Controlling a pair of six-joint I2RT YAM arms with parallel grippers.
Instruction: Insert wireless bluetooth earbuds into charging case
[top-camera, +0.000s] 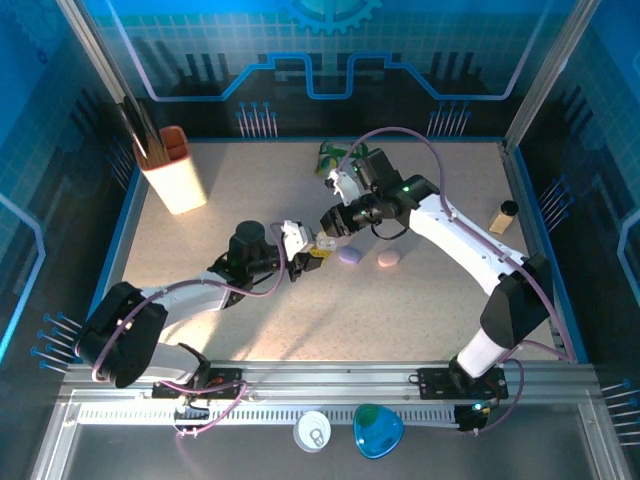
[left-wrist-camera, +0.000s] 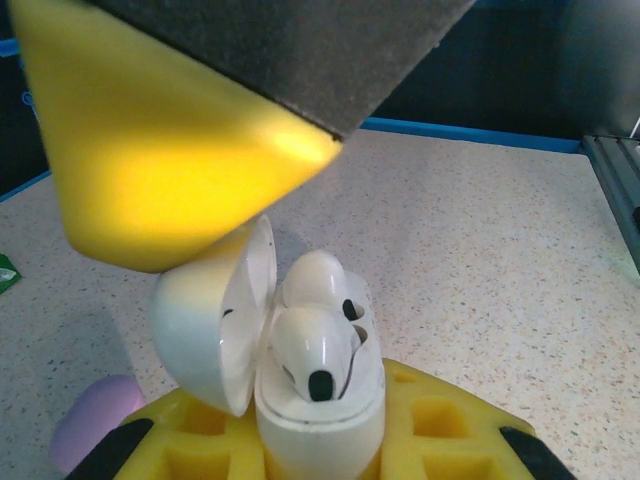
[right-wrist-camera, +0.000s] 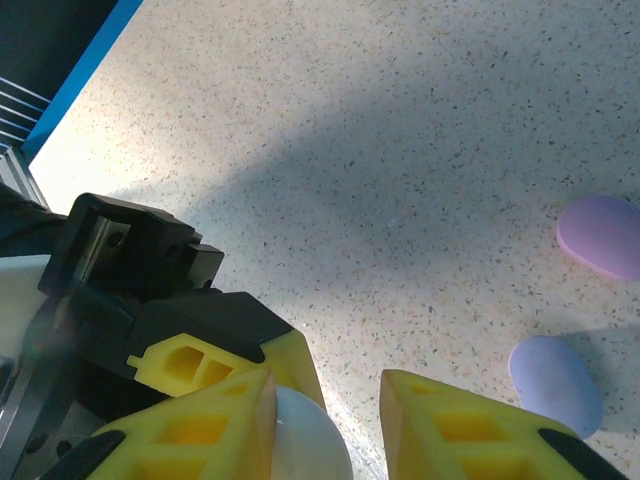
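Observation:
My left gripper (top-camera: 303, 252) (left-wrist-camera: 320, 435) is shut on the body of a white charging case (left-wrist-camera: 320, 425), which stands upright between its yellow fingers. The lid (left-wrist-camera: 212, 325) is swung open to the left. Two white earbuds sit in the case, one in front (left-wrist-camera: 312, 350) and one behind (left-wrist-camera: 316, 275). My right gripper (top-camera: 332, 222) (right-wrist-camera: 325, 425) hovers right over the case with its jaws apart. One of its yellow fingers (left-wrist-camera: 150, 170) is just above the lid. The lid's white dome (right-wrist-camera: 305, 440) touches the left finger (right-wrist-camera: 190, 435), with a gap to the other.
A lilac case (top-camera: 349, 255) (right-wrist-camera: 555, 385) and a pinkish case (top-camera: 388, 260) (right-wrist-camera: 605, 235) lie shut on the table to the right. A cream holder with tools (top-camera: 172, 170) stands at the back left, a green packet (top-camera: 335, 155) at the back, a small bottle (top-camera: 503, 215) at the right.

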